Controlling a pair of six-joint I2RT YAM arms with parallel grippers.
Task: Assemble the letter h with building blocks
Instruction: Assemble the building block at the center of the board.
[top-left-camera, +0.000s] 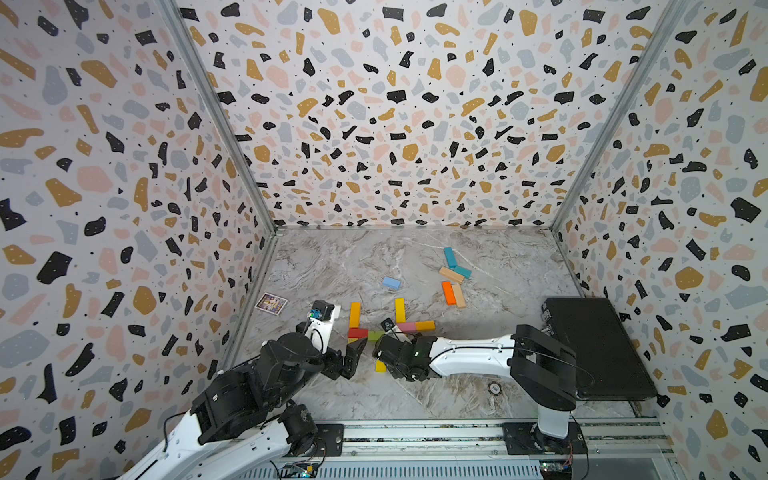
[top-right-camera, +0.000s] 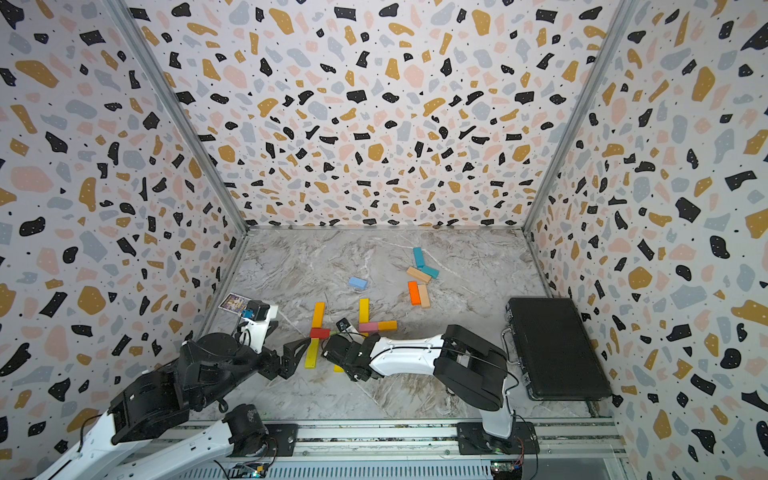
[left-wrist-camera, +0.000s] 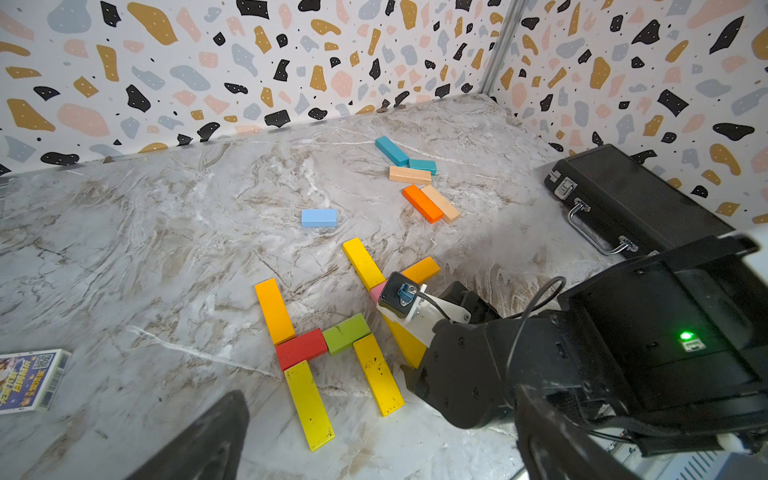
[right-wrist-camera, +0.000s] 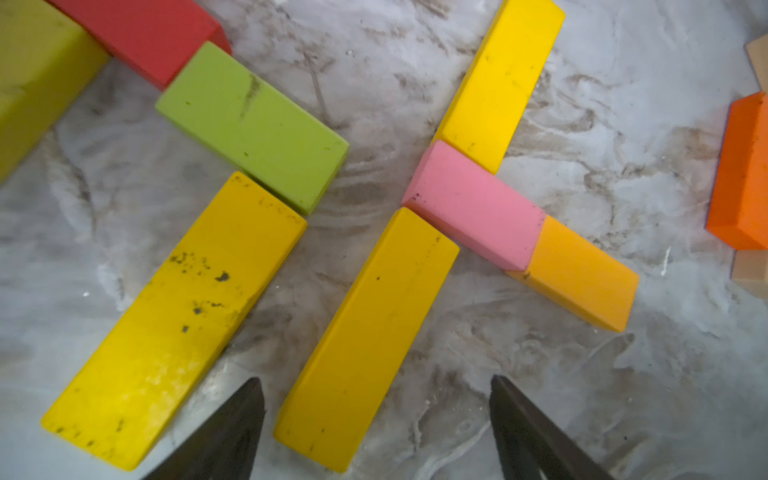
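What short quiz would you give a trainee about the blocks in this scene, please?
1. True or false: the pink block touches the green block.
2. Which block lies alone, touching no other? A red; B light blue block; C teal.
3. How many tan blocks are visible?
Key: 1 false; 2 B; 3 two.

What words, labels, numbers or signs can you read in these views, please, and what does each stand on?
Picture card: yellow Chinese characters, a QR code and a barcode; too blurred to quote.
Label beside the green light on the right arm: too small to read.
Round sticker on the table: too small to read.
Building blocks and black case: no text visible.
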